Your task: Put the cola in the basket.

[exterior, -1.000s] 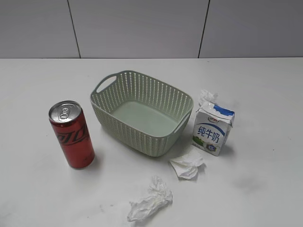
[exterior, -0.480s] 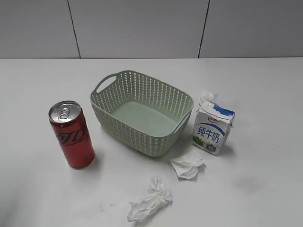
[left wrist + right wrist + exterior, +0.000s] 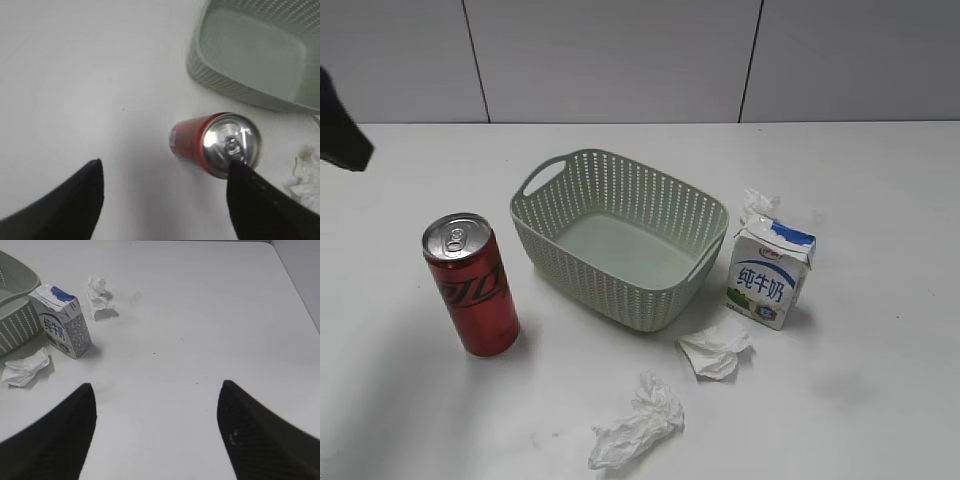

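The cola (image 3: 472, 285), a tall red can with a silver top, stands upright on the white table left of the basket (image 3: 535, 235). It also shows in the left wrist view (image 3: 217, 145), below the basket (image 3: 225, 85). My left gripper (image 3: 162, 170) is open and empty above the table, its right finger overlapping the can's top edge in that view. A dark part of the left arm (image 3: 342, 125) shows at the exterior view's left edge. My right gripper (image 3: 157, 390) is open and empty over bare table, right of the basket corner (image 3: 17, 322).
A blue-and-white milk carton (image 3: 770, 272) stands right of the basket; it also shows in the right wrist view (image 3: 62, 325). Crumpled tissues (image 3: 757, 205) lie in front of the basket (image 3: 718, 350), near the front edge (image 3: 635, 425) and behind the carton.
A dark part of the left arm has come into the exterior view at the upper left. The can, basket and carton have not moved.
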